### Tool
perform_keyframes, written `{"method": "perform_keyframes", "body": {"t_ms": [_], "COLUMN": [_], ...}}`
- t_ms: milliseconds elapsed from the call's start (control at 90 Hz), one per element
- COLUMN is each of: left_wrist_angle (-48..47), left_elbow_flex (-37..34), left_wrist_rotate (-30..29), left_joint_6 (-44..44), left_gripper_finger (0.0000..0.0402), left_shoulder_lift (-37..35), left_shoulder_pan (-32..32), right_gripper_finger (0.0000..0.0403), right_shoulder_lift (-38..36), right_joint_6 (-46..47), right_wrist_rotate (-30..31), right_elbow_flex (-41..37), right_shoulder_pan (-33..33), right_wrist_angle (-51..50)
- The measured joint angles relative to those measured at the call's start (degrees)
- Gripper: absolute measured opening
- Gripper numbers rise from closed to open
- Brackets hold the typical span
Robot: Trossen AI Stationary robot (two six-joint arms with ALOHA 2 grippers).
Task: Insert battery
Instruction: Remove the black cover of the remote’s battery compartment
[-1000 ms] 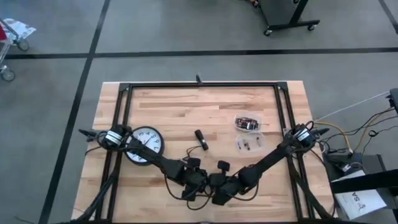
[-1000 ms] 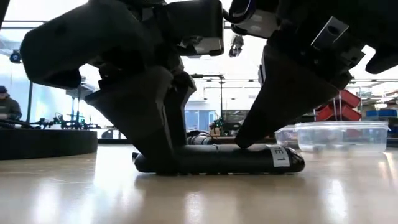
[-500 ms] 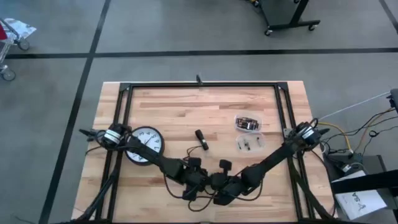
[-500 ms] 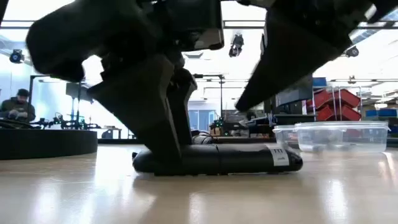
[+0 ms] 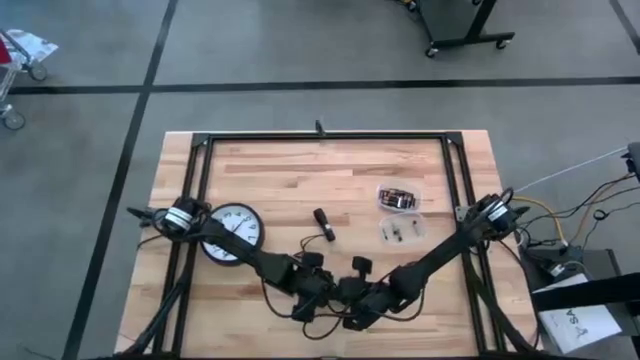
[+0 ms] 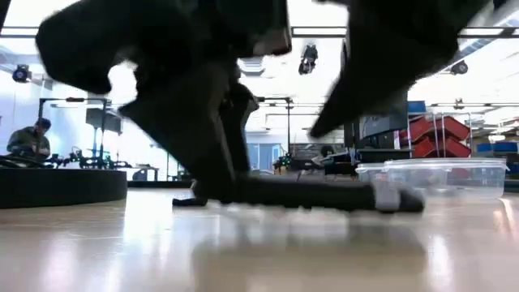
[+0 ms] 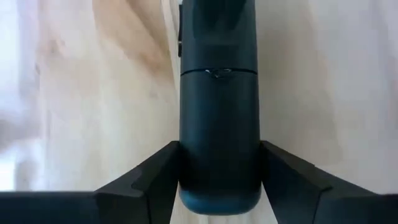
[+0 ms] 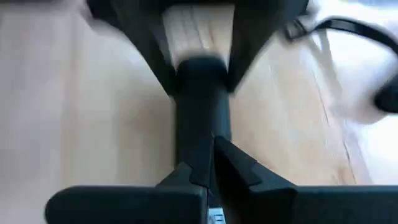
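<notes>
Left wrist view: left gripper [image 7: 219, 186] pinching the end of a dark remote [image 7: 219, 118], fingers tight on both sides. Remote is held just above the wooden table [image 5: 280, 170] near its front edge. Right gripper [image 8: 211, 163] fingers pressed nearly together above the remote's other end — contact unclear.

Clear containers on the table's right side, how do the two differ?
The farther container holds a dense dark cluster; the nearer container holds only a few scattered small pieces. The nearer container lies closer to the left pincer, clamped on the black device, and the right pincer; the farther container lies beyond it. Both are clear and similar in size.
</notes>
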Motion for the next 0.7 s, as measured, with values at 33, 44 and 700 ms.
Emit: {"method": "perform_keyframes", "body": {"t_ms": [33, 44, 700], "left_wrist_angle": [-0.29, -0.35, 11.61], "left_elbow_flex": [0.02, 0.02, -7.87], "left_wrist_rotate": [0.05, 0.06, 0.94], "left_joint_6": [0.13, 0.13, -2.09], "left_gripper_finger": [0.0189, 0.0189, 0.0190], "left_shoulder_lift": [-0.37, -0.47, -2.91], "left_shoulder_pan": [0.00, 0.00, -0.39], "right_gripper_finger": [0.0000, 0.0000, 0.0000], "right_shoulder_lift": [0.56, 0.68, 5.59], "right_joint_6": [0.24, 0.27, 5.16], "right_wrist_rotate": [0.96, 1.39, 6.28], "right_elbow_flex": [-0.05, -0.11, -12.73], "right_shoulder_pan": [0.29, 0.43, 2.03], "right_wrist_angle": [1.37, 2.00, 31.05]}}
